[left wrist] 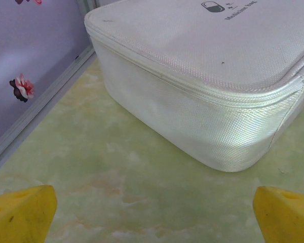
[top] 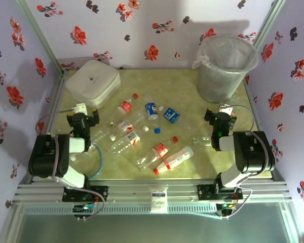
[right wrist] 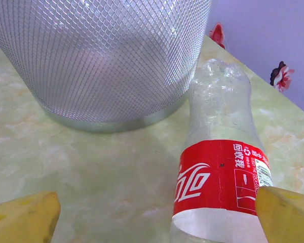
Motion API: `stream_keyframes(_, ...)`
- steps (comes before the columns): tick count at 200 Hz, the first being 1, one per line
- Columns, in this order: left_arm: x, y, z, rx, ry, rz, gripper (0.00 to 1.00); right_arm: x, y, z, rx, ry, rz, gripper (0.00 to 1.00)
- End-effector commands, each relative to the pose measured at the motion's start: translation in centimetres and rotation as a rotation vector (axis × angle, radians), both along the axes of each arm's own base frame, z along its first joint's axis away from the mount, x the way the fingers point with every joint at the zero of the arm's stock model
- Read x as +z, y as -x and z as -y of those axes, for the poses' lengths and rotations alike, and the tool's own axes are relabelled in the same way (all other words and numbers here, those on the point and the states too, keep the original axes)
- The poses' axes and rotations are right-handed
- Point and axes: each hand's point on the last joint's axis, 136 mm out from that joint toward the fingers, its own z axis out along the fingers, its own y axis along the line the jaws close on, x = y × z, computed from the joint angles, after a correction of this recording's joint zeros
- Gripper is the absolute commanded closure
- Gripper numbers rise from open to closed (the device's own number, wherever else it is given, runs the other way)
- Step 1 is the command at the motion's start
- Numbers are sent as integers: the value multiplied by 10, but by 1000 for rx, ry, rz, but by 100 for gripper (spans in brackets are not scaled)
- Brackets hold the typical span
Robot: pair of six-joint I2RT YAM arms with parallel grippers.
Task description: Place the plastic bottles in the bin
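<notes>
Seemingly touching right gripper (right wrist: 156, 215), red-labelled bottle (right wrist: 218, 174), bin (right wrist: 101, 61) just beyond

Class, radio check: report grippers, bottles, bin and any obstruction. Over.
Left gripper open, facing medicine bag. Right gripper open, red-label bottle ahead, near bin. Other bottles scattered mid-table.

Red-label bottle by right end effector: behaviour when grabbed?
Red-label bottle looks empty and clear, so probably light. Thin dimpled walls may buckle when squeezed. It seems to lie on its side, so a nudge could roll it.
</notes>
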Motion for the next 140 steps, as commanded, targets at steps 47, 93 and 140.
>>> stream_keyframes(47, 3, -2, 0, -9, -18, 17, 0, 6, -1, 2, -9, -10, 30, 1)
stream_keyframes(93, 3, -2, 0, -10, -17, 17, 0, 5, -1, 1, -6, -14, 25, 1)
stream_keyframes(140, 3, -2, 0, -10, -16, 16, 0, 5, -2, 2, -7, -17, 21, 1)
